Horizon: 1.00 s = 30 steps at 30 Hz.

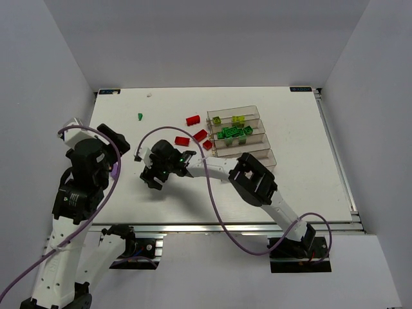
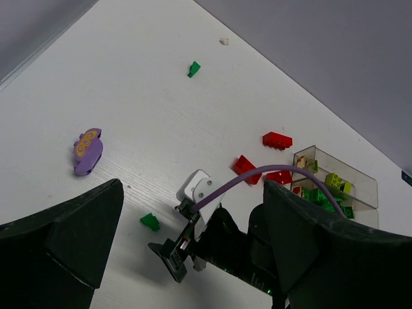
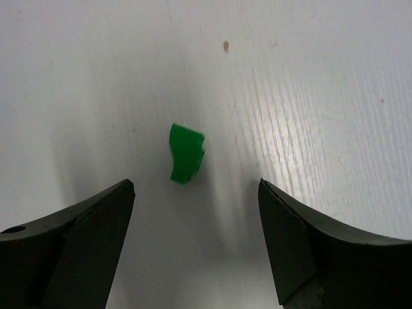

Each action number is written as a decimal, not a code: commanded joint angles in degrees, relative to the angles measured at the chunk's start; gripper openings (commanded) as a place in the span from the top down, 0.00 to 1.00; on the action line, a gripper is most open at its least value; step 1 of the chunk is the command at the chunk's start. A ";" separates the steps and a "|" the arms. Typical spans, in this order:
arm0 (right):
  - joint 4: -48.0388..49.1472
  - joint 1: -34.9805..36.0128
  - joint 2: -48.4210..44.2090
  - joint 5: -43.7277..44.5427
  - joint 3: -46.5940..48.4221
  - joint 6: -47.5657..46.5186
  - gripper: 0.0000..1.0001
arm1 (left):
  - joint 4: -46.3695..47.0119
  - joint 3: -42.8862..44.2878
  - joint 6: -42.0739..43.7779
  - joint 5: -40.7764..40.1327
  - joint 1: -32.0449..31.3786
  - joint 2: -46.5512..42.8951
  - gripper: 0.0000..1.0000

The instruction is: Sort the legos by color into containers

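Four clear trays stand in a row on the tabletop. Four red bricks lie just left of them. Well left of the trays, one green brick lies beneath the wide-open right gripper, unheld. A second green brick and one purple piece lie farther left. The left gripper gapes wide and holds nothing.

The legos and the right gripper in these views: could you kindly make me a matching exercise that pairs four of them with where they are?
Things:
1. purple lego
2. yellow-green legos
3. red lego
4. right gripper

Places:
A. inside the farthest tray
B. open, above a green lego
C. on the table, seen whole only by the left wrist camera
D. on the table, just left of that tray

Pairs: 1-C, 2-A, 3-D, 4-B
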 commanded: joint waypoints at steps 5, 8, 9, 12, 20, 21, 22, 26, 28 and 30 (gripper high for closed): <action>4.26 1.48 4.73 4.50 7.58 2.70 0.22 | -3.07 -0.17 1.93 -2.18 0.35 0.40 0.02; 3.91 1.75 6.23 5.65 9.17 2.88 0.25 | -2.72 -0.26 2.02 -2.27 0.35 0.32 0.02; 3.73 1.75 6.58 5.83 9.17 2.88 0.28 | -2.63 -0.26 2.02 -2.10 0.35 0.31 0.02; 3.56 1.84 6.33 5.30 8.04 1.74 0.35 | -2.10 -0.44 2.10 -1.92 0.35 0.49 0.02; 2.68 1.84 2.12 1.80 3.38 -0.90 0.62 | 0.00 -1.75 2.11 -1.39 0.35 1.37 0.04; 2.50 1.75 1.50 1.26 2.85 -1.25 0.70 | 0.70 -2.02 2.02 -1.30 0.35 1.54 0.05; 2.33 1.57 0.71 0.74 1.89 -1.86 0.74 | 1.23 -2.19 1.93 -1.04 0.35 1.63 0.07; -0.38 -0.27 -4.38 -7.41 0.04 -4.67 0.91 | 3.87 -3.43 0.79 -0.78 0.35 1.90 0.41; -2.93 -2.02 -6.23 -12.25 0.03 -7.22 0.98 | 5.10 -3.95 0.52 -0.60 0.35 2.60 0.58; -8.01 -3.69 -9.31 -20.68 0.21 -11.52 1.00 | 6.50 -4.13 0.17 -0.16 0.27 3.04 0.61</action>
